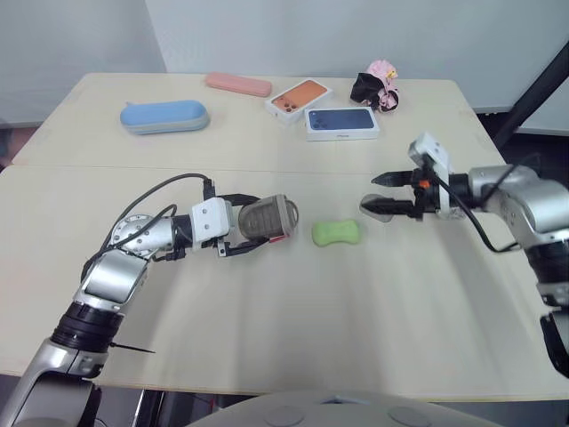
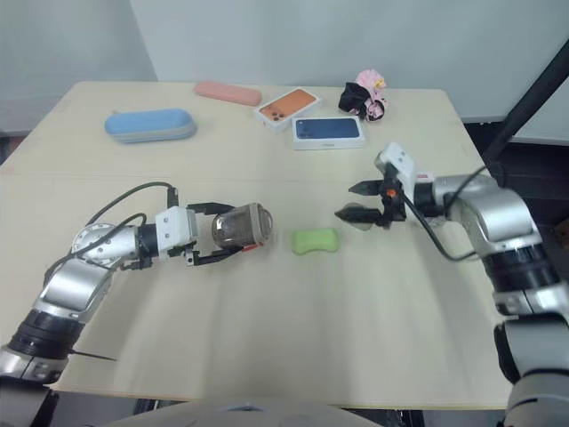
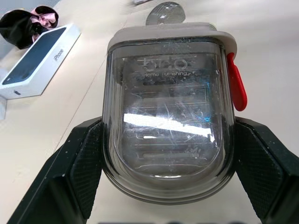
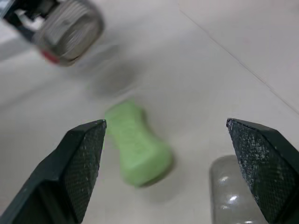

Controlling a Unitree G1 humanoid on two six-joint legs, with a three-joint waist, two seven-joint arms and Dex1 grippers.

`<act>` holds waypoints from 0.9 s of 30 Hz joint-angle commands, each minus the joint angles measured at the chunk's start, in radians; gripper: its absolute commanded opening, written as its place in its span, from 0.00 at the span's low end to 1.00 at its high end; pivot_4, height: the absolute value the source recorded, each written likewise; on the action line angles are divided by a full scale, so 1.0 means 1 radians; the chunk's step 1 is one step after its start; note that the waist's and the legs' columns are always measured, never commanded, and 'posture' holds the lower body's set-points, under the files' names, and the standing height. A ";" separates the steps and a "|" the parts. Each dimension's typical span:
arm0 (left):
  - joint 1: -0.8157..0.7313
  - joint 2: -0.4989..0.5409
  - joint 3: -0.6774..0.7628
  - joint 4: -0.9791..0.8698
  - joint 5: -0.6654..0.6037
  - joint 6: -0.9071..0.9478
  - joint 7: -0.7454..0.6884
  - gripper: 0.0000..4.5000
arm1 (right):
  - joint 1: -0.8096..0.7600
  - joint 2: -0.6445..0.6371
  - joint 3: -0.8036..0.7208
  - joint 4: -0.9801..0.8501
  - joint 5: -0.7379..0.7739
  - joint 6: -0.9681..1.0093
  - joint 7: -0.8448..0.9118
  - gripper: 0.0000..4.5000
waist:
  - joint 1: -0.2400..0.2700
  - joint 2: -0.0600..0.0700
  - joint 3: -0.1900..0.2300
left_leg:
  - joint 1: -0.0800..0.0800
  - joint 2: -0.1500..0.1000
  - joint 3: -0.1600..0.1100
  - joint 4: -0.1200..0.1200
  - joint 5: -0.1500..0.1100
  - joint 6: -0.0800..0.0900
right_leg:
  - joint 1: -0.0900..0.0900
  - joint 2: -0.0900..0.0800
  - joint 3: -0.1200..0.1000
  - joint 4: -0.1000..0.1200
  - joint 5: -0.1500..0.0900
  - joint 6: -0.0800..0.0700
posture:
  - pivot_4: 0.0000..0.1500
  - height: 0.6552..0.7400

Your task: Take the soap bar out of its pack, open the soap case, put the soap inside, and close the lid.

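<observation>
Two grippers work over the pale surface (image 1: 267,338). My left gripper (image 1: 263,222) is clamped on the soap case (image 3: 168,116), held on its side. My right gripper (image 1: 370,194), fingers spread, hovers just beside the soap bar (image 1: 337,232), which lies on the table ahead of them. I'd straddle the bar's narrow waist squarely and close gently, since it looks slippery. It is green, unwrapped and waisted; the case is smoky-clear with a red latch (image 3: 237,86).

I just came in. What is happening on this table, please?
The left tool is shut on the clear soap case and holds it close to the green soap bar. The soap lies unwrapped on the table between the two arms. The right tool is open just beside the soap, not touching it. The soap is not yet in the case.
</observation>
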 commanded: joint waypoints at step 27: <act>-0.255 0.146 -0.158 0.036 0.158 0.275 -0.236 0.77 | 0.274 0.117 -0.059 0.089 -0.099 -0.568 0.212 0.99 | -0.028 0.000 -0.001 | 0.000 -0.001 -0.001 0.000 0.002 0.003 | -0.001 -0.002 0.000 0.002 0.000 0.000 | 1.00 1.00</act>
